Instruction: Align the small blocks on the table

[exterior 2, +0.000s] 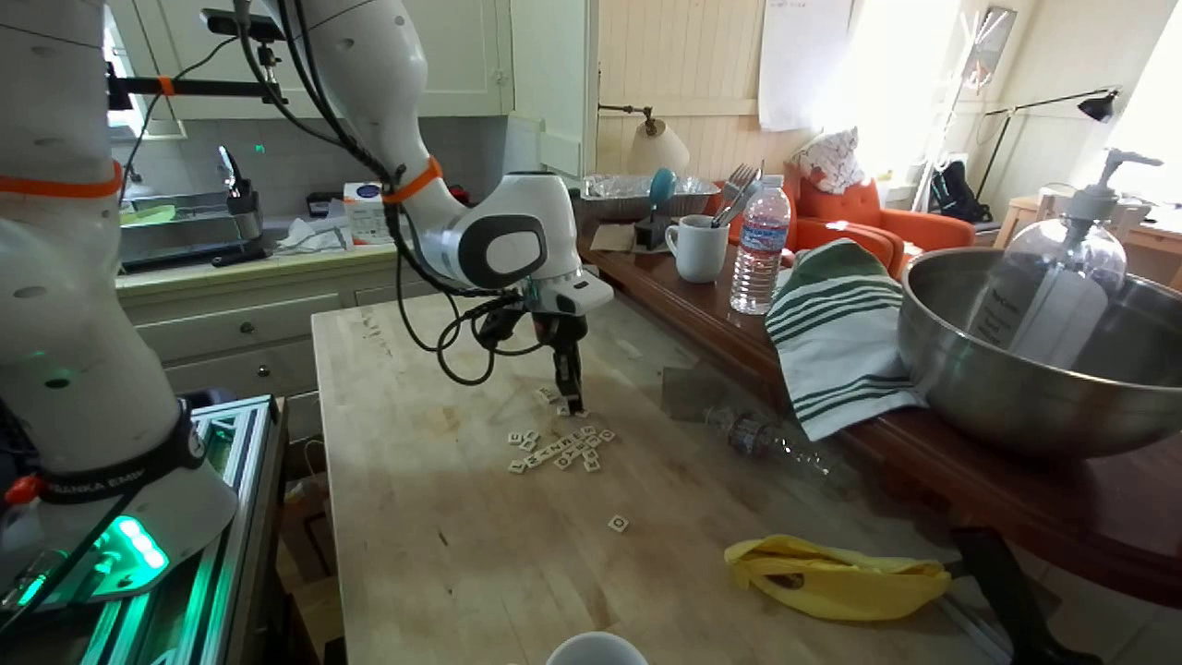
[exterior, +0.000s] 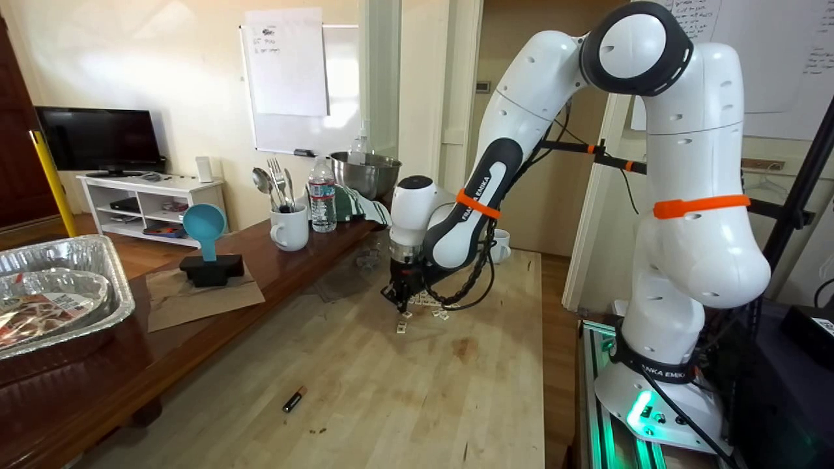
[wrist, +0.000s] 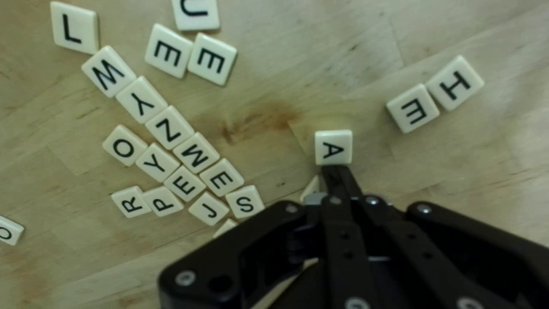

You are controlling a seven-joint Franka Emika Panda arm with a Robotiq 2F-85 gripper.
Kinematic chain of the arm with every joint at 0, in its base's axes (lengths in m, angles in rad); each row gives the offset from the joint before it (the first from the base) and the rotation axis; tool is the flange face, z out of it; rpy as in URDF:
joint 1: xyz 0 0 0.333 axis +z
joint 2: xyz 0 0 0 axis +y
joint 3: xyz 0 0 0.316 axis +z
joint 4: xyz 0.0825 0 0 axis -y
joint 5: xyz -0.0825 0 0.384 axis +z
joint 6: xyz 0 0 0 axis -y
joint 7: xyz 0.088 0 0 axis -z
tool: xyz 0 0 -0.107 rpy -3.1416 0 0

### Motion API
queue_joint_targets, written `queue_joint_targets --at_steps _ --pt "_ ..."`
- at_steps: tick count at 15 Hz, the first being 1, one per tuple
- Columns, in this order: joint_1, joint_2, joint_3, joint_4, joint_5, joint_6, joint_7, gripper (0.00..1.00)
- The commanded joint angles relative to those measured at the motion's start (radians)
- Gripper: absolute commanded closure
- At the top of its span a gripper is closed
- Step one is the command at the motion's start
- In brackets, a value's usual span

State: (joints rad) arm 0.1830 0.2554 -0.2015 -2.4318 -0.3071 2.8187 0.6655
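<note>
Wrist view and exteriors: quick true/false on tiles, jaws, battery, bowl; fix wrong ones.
1. The jaws are shut. True.
2. They grip a tile. False: nothing shows between them, and the A tile lies at their tips.
3. The letter tiles form one straight row. False: the H tile and an E tile lie apart from the rest.
4. The battery lies on the table. True.
5. The pump bottle stands in the metal bowl. True.
</note>
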Motion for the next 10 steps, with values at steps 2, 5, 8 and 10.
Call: queue_joint_targets --at_steps 2,5,8,10 --pt "0.032 -0.023 -0.035 -0.01 -0.083 -0.022 0.03 1.0" --pt "0.024 -0.024 -0.03 -0.011 -0.106 -0.019 0.005 1.0" --pt "0.017 -0.02 -0.013 -0.013 -0.102 -0.024 -0.042 1.0" --pt "0.014 -0.019 -0.005 -0.015 -0.094 -0.022 -0.066 1.0"
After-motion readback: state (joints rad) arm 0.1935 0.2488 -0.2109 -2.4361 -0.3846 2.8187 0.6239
